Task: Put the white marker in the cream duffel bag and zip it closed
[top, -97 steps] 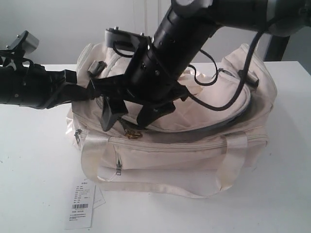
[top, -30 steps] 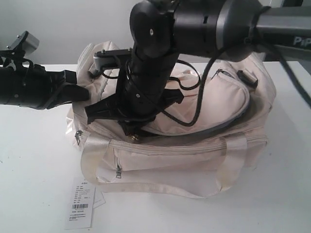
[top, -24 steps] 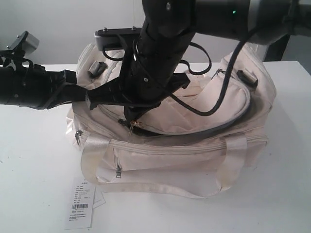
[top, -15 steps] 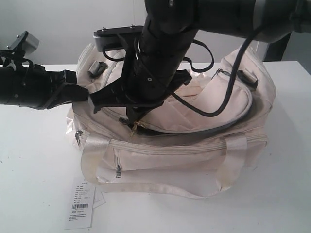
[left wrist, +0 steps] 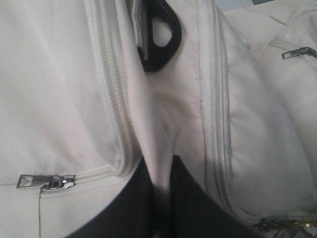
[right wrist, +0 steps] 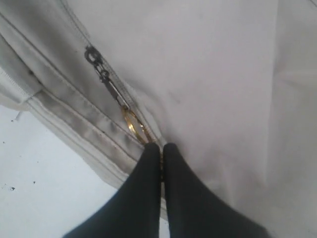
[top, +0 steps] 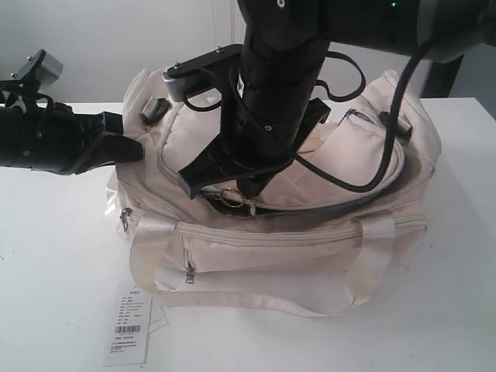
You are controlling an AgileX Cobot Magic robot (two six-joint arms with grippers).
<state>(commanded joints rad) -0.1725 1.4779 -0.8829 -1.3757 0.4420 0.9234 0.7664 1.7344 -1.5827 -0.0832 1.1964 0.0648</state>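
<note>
A white table (top: 62, 271) is observed before a plain pale wall (top: 116, 46). A printed paper tag (top: 128, 333) lies flat on the table at the near left, just beside the bag's near-left corner.

The cream duffel bag (top: 294, 256) stands at the middle of the table, its long side turned to the near edge. The fabric is soft and creased. A shiny strap handle (top: 372, 256) hangs down the near face, where a pocket zip pull (top: 188, 271) is also noted. Along the near and right edge of the curved top flap (top: 341, 163) a dark gap with grey lining is visible. The white marker cannot be seen in any view.

The left arm is extended level from the left, with the left gripper (top: 128, 147) at the bag's left end. In the left wrist view its fingers (left wrist: 133, 208) are seen pressed together on a fold of the bag's fabric.

The right arm is brought down steeply from the upper right and across the middle. The right gripper (right wrist: 161, 148) is closed at the near-left part of the flap, and the gold zipper charm (right wrist: 133, 126) is pinched between its fingertips.
</note>
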